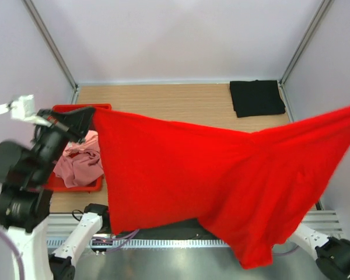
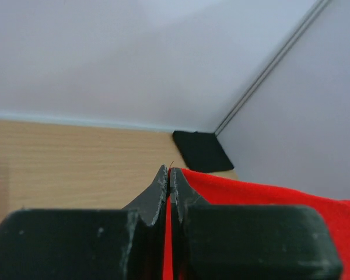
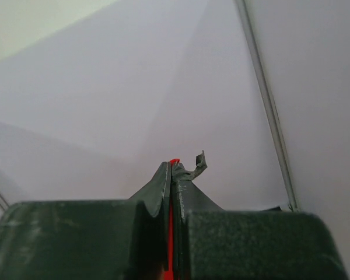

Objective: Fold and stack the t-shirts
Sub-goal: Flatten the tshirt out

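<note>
Red t-shirt (image 1: pixel 181 175) aloft, top edge tight in left claw (image 2: pixel 169 173) and right claw (image 3: pixel 173 167)

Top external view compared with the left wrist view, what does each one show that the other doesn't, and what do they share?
Only the top external view shows most of the red t-shirt stretched in the air across the table, and the pink shirts lying in the red crate. Only the left wrist view shows up close the left gripper, jaws shut on the red cloth's edge. Both show the red t-shirt, the folded black t-shirt at the far right corner, and the wooden table.
</note>
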